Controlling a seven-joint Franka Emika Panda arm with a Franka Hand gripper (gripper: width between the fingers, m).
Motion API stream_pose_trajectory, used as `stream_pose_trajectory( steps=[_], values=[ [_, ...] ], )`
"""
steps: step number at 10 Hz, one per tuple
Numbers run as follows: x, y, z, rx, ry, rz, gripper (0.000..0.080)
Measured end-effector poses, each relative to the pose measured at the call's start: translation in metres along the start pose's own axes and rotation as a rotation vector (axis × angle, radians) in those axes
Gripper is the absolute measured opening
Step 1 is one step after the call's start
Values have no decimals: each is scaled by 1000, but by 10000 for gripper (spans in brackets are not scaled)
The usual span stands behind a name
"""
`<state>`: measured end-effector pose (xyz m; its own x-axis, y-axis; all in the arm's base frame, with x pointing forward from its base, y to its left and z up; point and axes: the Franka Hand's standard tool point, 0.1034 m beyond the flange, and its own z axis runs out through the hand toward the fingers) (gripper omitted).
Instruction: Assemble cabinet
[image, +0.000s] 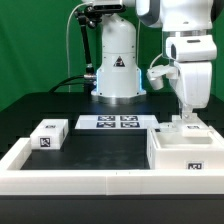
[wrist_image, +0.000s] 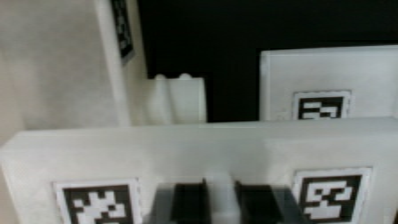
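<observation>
The claw (image: 186, 121) was caught poised at the top of the cabinet box (image: 176, 150), set on the table (image: 100, 150) at the exterior view's right, directly beneath it, with its jaws nearly shut.

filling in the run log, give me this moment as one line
pincer: low over cabinet body, nearly shut | small tagged block: apart, exterior view's left | marker board: behind, centre

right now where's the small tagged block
The small tagged block sits at the exterior view's left, beside the marker board, apart from the cabinet body.
</observation>
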<state>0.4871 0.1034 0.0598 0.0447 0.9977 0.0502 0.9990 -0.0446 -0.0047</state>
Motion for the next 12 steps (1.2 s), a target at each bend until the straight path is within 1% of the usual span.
stream_pose_trajectory(
  steps=[2,6,10,12],
  values=[
    [2,16,-1,1,3,6,70],
    [3,50,-1,-25,18,23,70],
    [2,72,-1,-49,32,35,70],
    [2,81,-1,-56,35,31,70]
  ],
)
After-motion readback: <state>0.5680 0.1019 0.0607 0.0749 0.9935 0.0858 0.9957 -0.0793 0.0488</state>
